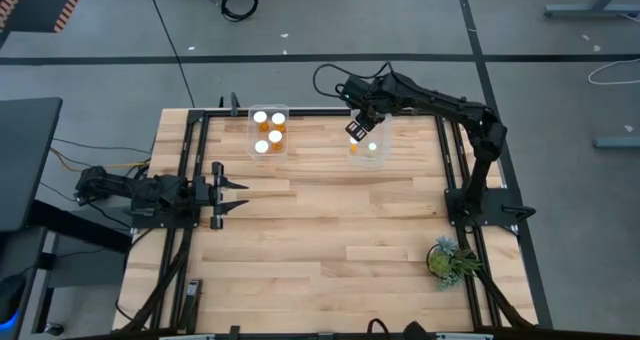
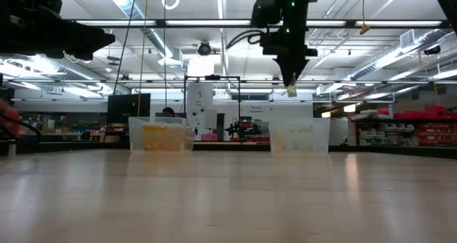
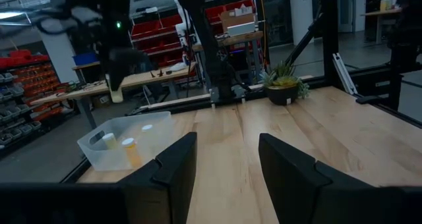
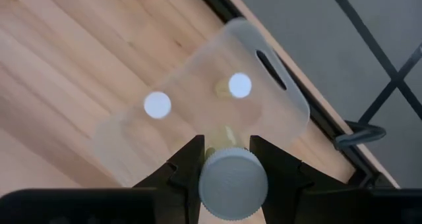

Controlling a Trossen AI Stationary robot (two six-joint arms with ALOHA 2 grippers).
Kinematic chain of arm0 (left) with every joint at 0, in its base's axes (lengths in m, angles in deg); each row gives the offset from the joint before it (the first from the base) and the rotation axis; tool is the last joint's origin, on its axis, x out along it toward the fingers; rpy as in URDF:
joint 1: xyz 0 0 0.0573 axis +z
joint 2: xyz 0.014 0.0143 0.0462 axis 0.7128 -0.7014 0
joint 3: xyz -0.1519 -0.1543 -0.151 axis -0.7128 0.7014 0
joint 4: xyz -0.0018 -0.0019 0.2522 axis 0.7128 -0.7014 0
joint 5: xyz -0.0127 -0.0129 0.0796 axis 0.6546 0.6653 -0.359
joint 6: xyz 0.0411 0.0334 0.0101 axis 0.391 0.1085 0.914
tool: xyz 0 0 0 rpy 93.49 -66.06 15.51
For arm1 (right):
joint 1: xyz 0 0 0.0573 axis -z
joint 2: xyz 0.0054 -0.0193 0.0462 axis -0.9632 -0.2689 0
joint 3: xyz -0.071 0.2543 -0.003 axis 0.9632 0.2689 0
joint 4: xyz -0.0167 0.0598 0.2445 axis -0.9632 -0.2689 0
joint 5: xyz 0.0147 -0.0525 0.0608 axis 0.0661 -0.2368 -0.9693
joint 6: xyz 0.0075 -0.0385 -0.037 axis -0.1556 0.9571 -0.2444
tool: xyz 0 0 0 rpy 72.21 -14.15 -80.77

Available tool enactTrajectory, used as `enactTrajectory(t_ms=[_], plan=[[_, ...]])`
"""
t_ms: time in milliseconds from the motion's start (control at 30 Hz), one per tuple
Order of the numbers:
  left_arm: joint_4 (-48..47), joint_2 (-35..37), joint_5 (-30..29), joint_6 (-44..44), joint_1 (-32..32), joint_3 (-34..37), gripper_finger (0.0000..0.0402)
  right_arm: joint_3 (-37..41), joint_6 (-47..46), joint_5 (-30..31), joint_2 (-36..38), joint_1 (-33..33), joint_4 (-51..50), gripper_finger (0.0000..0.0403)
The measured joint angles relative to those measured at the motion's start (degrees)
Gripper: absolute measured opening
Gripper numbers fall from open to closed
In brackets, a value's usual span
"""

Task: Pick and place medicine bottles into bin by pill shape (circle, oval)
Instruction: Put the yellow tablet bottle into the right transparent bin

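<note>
High view, left to right. Left gripper (image 1: 243, 195) raised at the table's left edge, fingers spread, nothing between them, well apart from both bins. Left bin (image 1: 269, 111) at the table's far edge, clear plastic, four white-capped bottles (image 1: 276, 136) inside. Right bin (image 1: 379, 159) near it along the same far edge, three bottles (image 1: 354, 149) inside. Right gripper (image 1: 356, 130) raised above the right bin, pointing down.

Low view: left bin (image 2: 161, 135) showing an orange mass inside; right bin (image 2: 300, 136) paler; right gripper (image 2: 290, 82) well above the right bin, clear of its rim.

Left wrist view: own fingers (image 3: 175, 168) apart over bare table; right bin (image 3: 122, 142) ahead with three bottles (image 3: 130, 151); potted plant (image 3: 285, 87) at the far corner.

Right wrist view: right gripper (image 4: 226, 163) pinching a bottle (image 4: 233, 178) at the neck under its white ribbed cap, cap facing the camera; directly below, right bin (image 4: 283, 107) with two white caps (image 4: 240, 85) visible. Pill shapes not legible.
</note>
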Motion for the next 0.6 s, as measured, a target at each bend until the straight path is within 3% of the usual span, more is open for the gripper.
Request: enactTrajectory(t_ms=[600], plan=[[0.0, 0.0, 0.0, 0.0, 0.0, 0.0, 0.0172, 14.5, 1.7, -2.9, 0.0, 5.6, 12.4, 0.0123]])
